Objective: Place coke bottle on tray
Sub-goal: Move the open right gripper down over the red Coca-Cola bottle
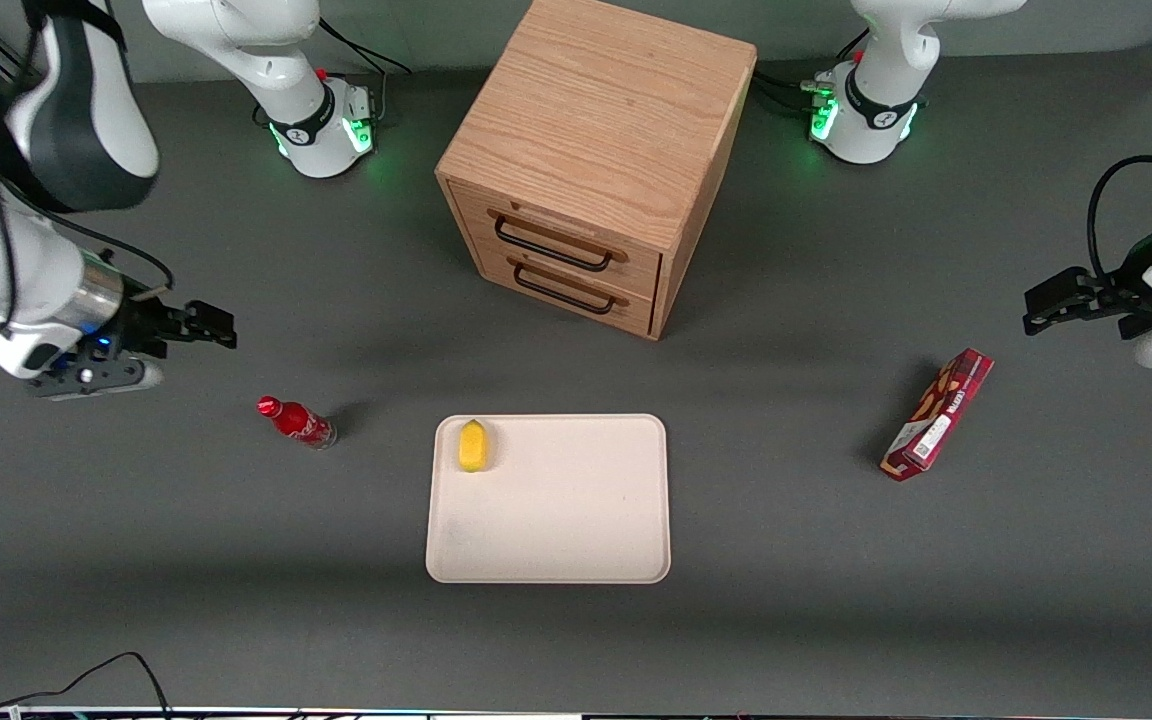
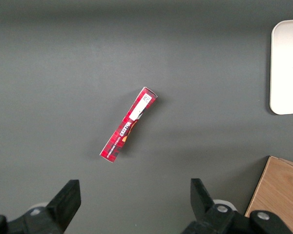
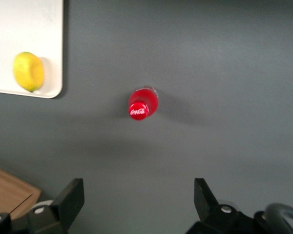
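The gripper (image 1: 204, 327) hangs above the desk (image 1: 136, 560) toward the working arm's end, jaws spread wide and empty. The coke bottle (image 1: 296, 422) stands upright on the desk beside the tray (image 1: 576, 540), apart from it. The approach is in hand; next, descend over the bottle and close.

The coke bottle (image 1: 295, 421) stands upright on the table (image 1: 836, 600), beside the tray (image 1: 576, 520) and apart from it, toward the working arm's end. A lemon (image 1: 473, 445) lies in the tray's corner closest to the bottle. The drawer cabinet (image 1: 591, 160) sits farther from the front camera than the tray, its drawers facing it. A snack box (image 1: 937, 414) lies toward the parked arm's end, well apart from the tray. The gripper (image 1: 221, 328) hangs above the table near the bottle, farther from the camera, its fingers (image 3: 71, 197) spread.
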